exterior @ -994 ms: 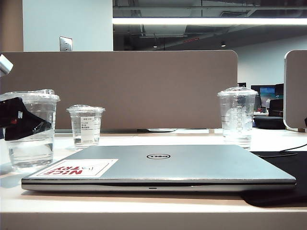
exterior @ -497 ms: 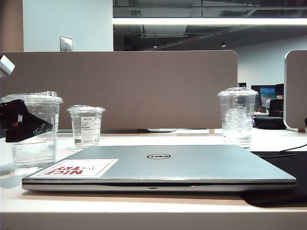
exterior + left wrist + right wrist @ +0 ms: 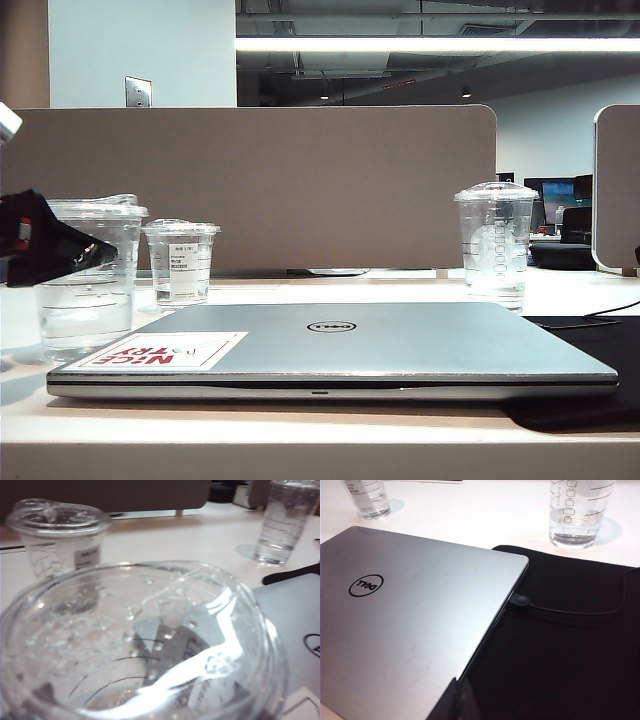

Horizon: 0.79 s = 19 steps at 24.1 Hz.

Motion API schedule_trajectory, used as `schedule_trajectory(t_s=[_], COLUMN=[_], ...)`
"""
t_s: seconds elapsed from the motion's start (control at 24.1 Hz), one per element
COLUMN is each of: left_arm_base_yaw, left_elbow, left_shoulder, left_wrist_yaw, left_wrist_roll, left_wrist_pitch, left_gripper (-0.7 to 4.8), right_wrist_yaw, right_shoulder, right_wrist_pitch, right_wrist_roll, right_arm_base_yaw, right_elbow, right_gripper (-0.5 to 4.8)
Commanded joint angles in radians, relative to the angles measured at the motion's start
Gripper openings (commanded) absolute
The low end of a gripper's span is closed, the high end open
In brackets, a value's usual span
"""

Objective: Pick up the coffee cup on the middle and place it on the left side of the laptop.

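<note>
At the table's left edge, the left gripper (image 3: pixel 55 250) shows only as a dark finger beside the coffee cup (image 3: pixel 90 280); whether its jaws are spread or gripping, I can't tell. That cup stands upright on the table, just left of the laptop (image 3: pixel 340 345), water level, and fills the left wrist view. So the placing looks done; backing off remains, after letting go if it hasn't yet. Farther back stand the short labelled cup (image 3: pixel 180 262) and the tall domed cup (image 3: pixel 494 243). Right gripper is out of sight.

Black left claw (image 3: pixel 50 250) with small red marking
</note>
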Motion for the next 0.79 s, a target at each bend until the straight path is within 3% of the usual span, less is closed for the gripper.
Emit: schedule_trajectory(t_s=[0.04,0.79], left_arm_base_yaw=[0.003,0.003], left_elbow=[-0.032,-0.148], left_shoulder=[-0.048,-0.257], left_wrist_yaw=[0.005,-0.068], left_wrist_roll=[0.01,-0.006], left_wrist_pitch=[0.013,-0.028], left_gripper=[4.79,4.79], right_wrist_yaw=[-0.004,-0.004], right_shoulder=[-0.001,-0.045], right_wrist_pitch=[0.018,0.017], right_wrist_roll=[-0.003,-0.003], right_arm_base_yaw=[0.0,0.0], right_elbow=[-0.004,-0.004], right_gripper=[-0.05,-0.05])
